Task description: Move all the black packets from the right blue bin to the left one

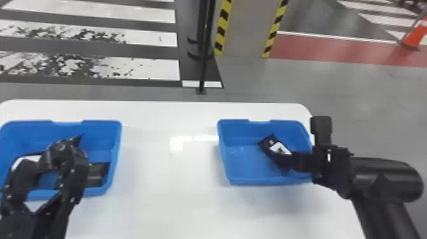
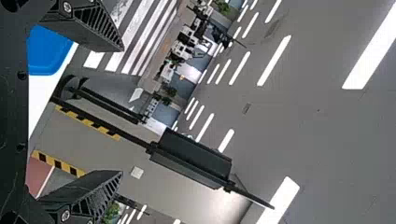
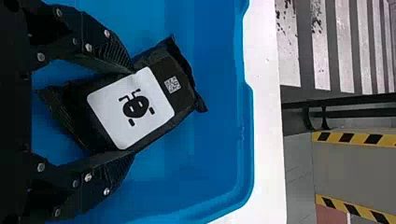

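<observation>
In the head view, my right gripper point(image 1: 286, 160) reaches down inside the right blue bin point(image 1: 236, 182), at a black packet point(image 1: 273, 144) with a white label. In the right wrist view, my right gripper point(image 3: 133, 113) is closing on that packet point(image 3: 180, 95), one finger at each long side. My left gripper point(image 1: 47, 159) is above the left blue bin point(image 1: 117, 136) in the head view. The left wrist view shows my left gripper point(image 2: 122, 111) open, with nothing between its fingers. A black packet point(image 1: 97, 173) lies in the left bin, and a white label point(image 1: 28, 159) shows behind the left gripper.
Both bins stand on a white table point(image 1: 171, 190), well apart from each other. Beyond the table are a dark pole point(image 1: 205, 63) and yellow-and-black striped edging point(image 1: 222, 28). An orange cone point(image 1: 414, 35) stands farther off at the right.
</observation>
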`<state>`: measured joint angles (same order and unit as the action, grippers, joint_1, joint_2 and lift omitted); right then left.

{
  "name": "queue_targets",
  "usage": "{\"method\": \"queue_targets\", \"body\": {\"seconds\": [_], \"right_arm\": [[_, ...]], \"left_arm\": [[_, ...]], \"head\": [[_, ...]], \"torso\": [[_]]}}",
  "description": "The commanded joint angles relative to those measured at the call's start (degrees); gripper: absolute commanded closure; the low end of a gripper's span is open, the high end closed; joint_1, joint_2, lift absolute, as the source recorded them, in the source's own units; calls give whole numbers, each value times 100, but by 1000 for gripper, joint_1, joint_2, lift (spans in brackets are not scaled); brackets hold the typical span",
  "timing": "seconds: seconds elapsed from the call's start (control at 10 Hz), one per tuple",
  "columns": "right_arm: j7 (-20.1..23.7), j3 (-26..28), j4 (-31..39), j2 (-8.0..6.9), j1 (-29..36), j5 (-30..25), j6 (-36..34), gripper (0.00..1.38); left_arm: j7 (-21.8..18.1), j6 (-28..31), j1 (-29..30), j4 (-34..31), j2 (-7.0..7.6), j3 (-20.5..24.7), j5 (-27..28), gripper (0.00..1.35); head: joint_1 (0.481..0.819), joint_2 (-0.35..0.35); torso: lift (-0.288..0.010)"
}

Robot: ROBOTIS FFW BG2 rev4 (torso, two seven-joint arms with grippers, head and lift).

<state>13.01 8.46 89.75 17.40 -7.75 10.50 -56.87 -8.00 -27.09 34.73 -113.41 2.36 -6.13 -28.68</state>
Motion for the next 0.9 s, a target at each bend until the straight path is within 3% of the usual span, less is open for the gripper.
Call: {"method": "queue_targets", "body": {"seconds": [0.0, 0.3, 0.8], "right_arm": [[0, -1, -52, 1, -13, 70, -78, 1070], [9, -12, 468, -61, 226, 241, 189, 1131], [334, -275, 1494, -105, 690, 1441, 948, 1131]], "left_arm": [[0, -19, 0, 0, -8, 7, 0, 99], [0, -61, -14, 0, -8, 7, -11, 101], [9, -202, -28, 0, -16, -4, -11, 99]], "head": [[695, -192], [695, -180], [695, -94]], "torso": [[-140], [-140], [-140]]}}
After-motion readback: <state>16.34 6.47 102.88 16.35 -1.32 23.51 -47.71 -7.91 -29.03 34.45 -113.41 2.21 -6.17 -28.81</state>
